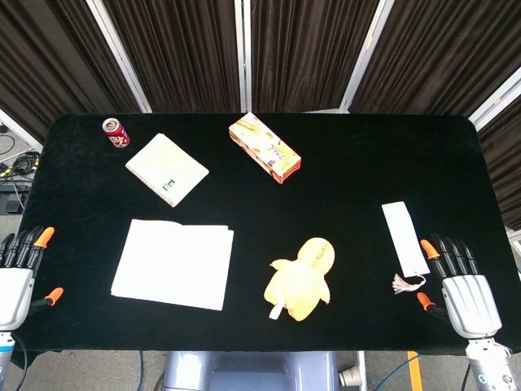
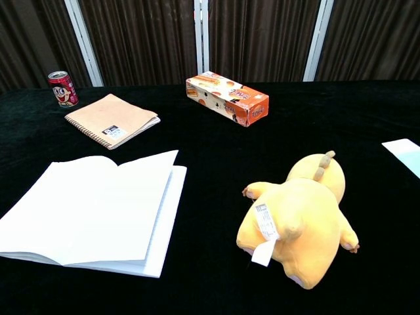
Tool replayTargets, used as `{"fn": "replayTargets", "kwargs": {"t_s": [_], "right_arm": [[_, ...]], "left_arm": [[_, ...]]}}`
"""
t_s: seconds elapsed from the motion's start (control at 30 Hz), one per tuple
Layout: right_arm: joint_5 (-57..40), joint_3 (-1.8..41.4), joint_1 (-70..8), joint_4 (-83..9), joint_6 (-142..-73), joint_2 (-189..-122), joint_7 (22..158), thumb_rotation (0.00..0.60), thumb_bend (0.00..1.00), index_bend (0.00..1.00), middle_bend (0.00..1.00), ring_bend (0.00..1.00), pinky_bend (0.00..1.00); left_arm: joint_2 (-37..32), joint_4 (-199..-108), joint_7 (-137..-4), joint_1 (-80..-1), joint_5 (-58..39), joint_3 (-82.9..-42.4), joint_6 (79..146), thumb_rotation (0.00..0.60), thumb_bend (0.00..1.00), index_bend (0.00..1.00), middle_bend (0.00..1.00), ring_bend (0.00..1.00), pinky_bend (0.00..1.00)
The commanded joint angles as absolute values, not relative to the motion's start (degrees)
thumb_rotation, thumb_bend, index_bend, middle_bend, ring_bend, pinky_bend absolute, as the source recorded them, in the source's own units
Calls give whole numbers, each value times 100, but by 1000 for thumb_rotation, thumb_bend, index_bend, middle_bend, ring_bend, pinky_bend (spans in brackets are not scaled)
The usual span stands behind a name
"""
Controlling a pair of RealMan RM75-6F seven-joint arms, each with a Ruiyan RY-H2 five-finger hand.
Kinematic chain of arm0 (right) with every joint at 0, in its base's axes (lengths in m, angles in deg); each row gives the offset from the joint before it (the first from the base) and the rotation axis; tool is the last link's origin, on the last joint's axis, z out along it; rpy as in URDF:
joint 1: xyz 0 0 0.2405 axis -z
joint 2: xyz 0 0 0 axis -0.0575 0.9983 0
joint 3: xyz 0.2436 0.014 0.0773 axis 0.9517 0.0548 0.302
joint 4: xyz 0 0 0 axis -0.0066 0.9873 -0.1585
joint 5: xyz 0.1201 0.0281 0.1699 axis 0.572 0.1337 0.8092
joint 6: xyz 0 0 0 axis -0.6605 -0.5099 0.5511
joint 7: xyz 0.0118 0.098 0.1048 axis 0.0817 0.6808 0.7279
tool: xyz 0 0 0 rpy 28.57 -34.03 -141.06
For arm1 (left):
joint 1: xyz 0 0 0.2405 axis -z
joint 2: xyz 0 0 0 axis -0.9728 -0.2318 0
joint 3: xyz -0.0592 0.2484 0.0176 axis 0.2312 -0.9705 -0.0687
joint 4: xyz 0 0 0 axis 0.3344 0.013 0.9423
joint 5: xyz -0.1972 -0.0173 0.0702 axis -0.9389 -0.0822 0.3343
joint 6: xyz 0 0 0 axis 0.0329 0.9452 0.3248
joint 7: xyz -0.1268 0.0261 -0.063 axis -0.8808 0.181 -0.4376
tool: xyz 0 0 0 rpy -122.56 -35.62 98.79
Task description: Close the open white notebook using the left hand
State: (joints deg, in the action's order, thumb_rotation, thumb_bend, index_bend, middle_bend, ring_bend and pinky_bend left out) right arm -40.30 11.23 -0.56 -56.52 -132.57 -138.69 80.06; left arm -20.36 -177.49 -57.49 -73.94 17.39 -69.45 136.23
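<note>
Item: open white paper notebook [image 1: 173, 264], lying flat left of the yellow plush duck [image 1: 301, 279], not yet closed; my left hand [image 1: 18, 277], fingers spread and empty, sits well left of it, so I have everything left to do.

A bench [image 1: 350, 187] draped in black cloth carries everything. At its far left corner stands a red drink can [image 1: 115, 132], and just right of it and nearer lies a closed tan spiral notebook [image 1: 167, 169]. An orange snack box [image 1: 264, 147] lies far, around the middle. A yellow plush duck [image 1: 302, 280] lies face down near the front edge. A white bookmark [image 1: 404, 239] with a tassel lies at the right.
</note>
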Motion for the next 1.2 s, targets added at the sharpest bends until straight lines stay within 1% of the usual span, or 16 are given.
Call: {"fn": "replayTargets", "kwargs": {"t_s": [0.03, 0.27, 0.43, 0.67, 0.93, 1.13, 1.2], "right_arm": [[-4036, 1121, -50, -5652, -13268, -13864, 8016, 600, 99, 0, 0, 0, 0], [-4082, 1086, -43, -5651, -13266, -13859, 8014, 600, 99, 0, 0, 0, 0], [-4090, 1055, -49, -5638, -13214, -13890, 7965, 600, 99, 0, 0, 0, 0], [-4116, 1049, -39, -5663, -13242, -13890, 7983, 600, 99, 0, 0, 0, 0], [-4140, 1042, -41, -5660, -13248, -13878, 8040, 600, 99, 0, 0, 0, 0], [-4132, 1046, -44, -5644, -13243, -13891, 8064, 600, 99, 0, 0, 0, 0], [-4136, 1048, -43, -5646, -13253, -13890, 8073, 600, 99, 0, 0, 0, 0]], "left_arm": [[-2007, -17728, -5723, -7367, 1737, -6973, 13553, 600, 107, 0, 0, 0, 0], [-1740, -17488, -5467, -7252, 1713, -7063, 13243, 600, 42, 0, 0, 0, 0], [-1317, -17194, -5077, -7093, 1885, -7267, 12857, 600, 10, 0, 0, 0, 0], [-838, -16929, -4470, -6933, 2078, -7433, 12530, 600, 10, 0, 0, 0, 0], [-422, -16631, -4020, -6736, 1976, -7429, 12131, 600, 21, 0, 0, 0, 0], [-271, -16537, -3903, -6654, 1873, -7405, 11980, 600, 64, 0, 0, 0, 0], [-230, -16484, -3893, -6638, 1863, -7405, 11960, 600, 101, 0, 0, 0, 0]]}}
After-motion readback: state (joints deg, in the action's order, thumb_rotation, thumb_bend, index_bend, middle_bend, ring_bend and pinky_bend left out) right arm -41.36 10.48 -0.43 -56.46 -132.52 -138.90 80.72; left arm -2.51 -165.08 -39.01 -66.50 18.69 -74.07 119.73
